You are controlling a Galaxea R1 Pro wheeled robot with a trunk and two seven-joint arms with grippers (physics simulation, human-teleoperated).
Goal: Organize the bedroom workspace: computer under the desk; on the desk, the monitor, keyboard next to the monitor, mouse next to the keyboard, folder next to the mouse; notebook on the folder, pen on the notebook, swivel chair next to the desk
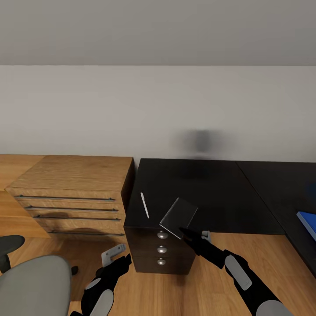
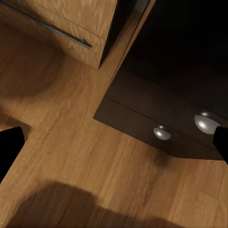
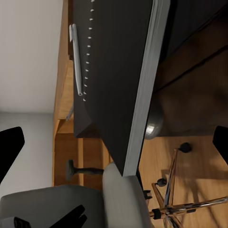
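The desk point(image 1: 206, 193) stands against the wall, with a wooden dresser point(image 1: 72, 193) just beside it. The chair point(image 1: 33, 285) sits near the dresser. The folder point(image 1: 307, 221) lies on the desk's right wing. The notebook point(image 1: 179, 217) is tilted up over the desk's front edge, with the right gripper point(image 1: 186, 232) open around its edge. The pen point(image 1: 145, 205) lies beside it. The left gripper point(image 1: 117, 259) hangs open and empty.

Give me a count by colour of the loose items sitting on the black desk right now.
White: 1, the pen
Grey: 1, the notebook
Blue: 1, the folder
Total: 3 on the desk
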